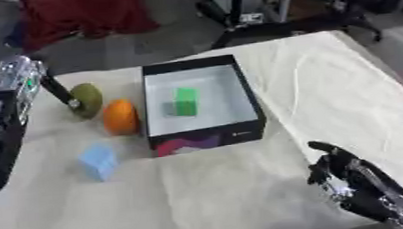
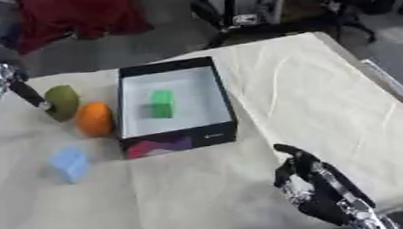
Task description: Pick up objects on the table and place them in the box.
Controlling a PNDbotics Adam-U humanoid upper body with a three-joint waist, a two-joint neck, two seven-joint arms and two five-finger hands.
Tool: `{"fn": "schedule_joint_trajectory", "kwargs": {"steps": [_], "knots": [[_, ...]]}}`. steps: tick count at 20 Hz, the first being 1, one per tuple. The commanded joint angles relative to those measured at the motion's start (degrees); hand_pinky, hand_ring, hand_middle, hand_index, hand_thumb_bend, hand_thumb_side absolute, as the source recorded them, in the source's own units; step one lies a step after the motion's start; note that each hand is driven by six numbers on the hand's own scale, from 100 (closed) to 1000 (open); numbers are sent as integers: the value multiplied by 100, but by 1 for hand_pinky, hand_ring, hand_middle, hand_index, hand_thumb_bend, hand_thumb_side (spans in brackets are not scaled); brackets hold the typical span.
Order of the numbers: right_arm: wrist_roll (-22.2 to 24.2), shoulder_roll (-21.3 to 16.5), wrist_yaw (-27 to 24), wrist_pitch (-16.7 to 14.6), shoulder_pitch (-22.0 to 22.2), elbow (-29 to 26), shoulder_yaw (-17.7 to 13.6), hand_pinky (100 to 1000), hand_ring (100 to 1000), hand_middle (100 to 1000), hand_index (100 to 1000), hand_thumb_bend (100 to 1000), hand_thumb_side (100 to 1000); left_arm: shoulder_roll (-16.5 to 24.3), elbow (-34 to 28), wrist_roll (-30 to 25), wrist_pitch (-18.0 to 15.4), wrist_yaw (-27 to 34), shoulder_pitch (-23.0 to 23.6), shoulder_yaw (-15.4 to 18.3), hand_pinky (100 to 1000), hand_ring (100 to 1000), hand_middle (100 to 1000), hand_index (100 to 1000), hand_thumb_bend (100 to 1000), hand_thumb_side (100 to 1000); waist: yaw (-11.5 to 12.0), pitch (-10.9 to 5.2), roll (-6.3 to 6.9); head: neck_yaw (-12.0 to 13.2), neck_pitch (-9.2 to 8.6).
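Cream cloth covers the table (image 1: 326, 94). Black box (image 1: 247, 94) with a white inside sits near centre, a green block (image 1: 186, 101) already lying in it. Just off the box's 9 o'clock wall – an orange fruit (image 1: 120, 117), touching or nearly touching the box. At the orange's 10 o'clock, a green fruit (image 1: 88, 99), close beside it. Light blue cube (image 1: 99, 161) on the cloth at 7 o'clock from the box, apart from the rest. Left hand (image 1: 60, 92) comes in from 9 o'clock – one dark finger lies against the green fruit; can't tell whether the hand is spread or curled. Right hand (image 2: 310, 182) rests at 5 o'clock, fingers relaxed and apart, holding nothing.
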Motion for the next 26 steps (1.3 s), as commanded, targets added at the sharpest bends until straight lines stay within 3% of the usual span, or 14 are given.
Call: {"fn": "schedule_joint_trajectory", "kwargs": {"steps": [1,4,10,17,26], "knots": [[-4,-39,-21,1,-37,-84,-9,839,558,483,924,100,470,66,220,283,101,195,-171,-11,724,669,723,832,762,425,1,-133,-51,-11,-11],[-3,-38,-21,1,-39,-85,-8,839,558,483,925,100,470,46,373,587,98,331,-161,-22,705,649,709,826,770,426,0,-130,-51,-16,-11],[8,-27,-20,0,-53,-84,0,839,558,483,925,100,470,-148,100,1166,473,147,68,-32,687,627,692,819,742,416,-4,-106,-55,-30,-11],[29,-16,-24,-3,-74,-81,17,839,558,483,925,100,470,-356,123,1885,653,452,195,-48,673,612,679,811,722,408,-33,-89,-66,-18,-11],[48,-17,-45,0,-101,-79,26,839,558,483,925,100,470,-519,570,2823,924,562,305,-35,605,524,570,734,432,251,-84,-81,-63,-16,-11]]}}
